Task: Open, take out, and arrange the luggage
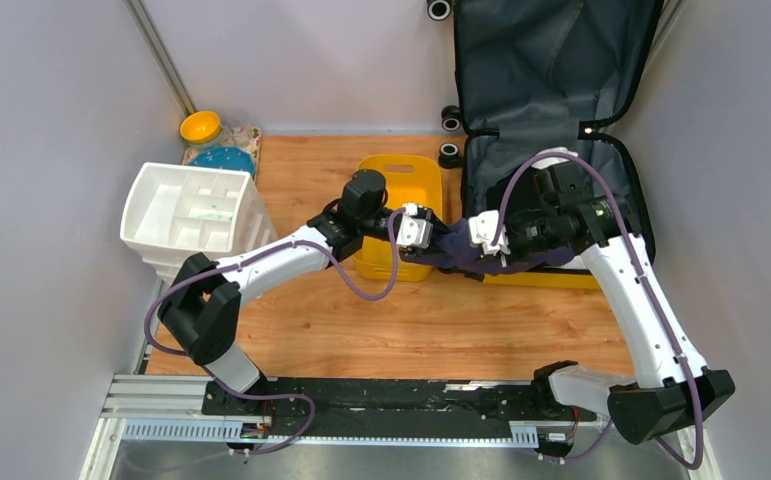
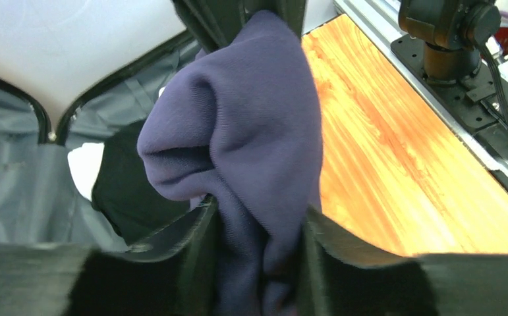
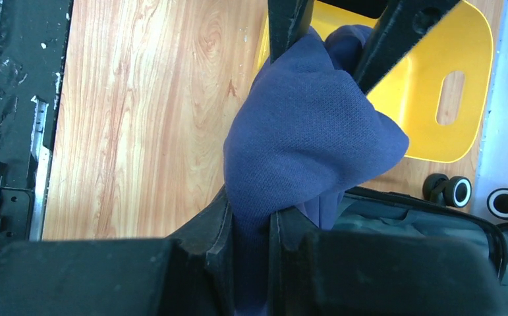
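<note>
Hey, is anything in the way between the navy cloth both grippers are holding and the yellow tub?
Nothing visible. The navy cloth hangs pinched between the left gripper and the right gripper, right beside the yellow tub, on the side facing the open suitcase.

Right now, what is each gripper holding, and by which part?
Both hold the navy cloth: right gripper pinches one bunched part, left gripper another part close by.
</note>
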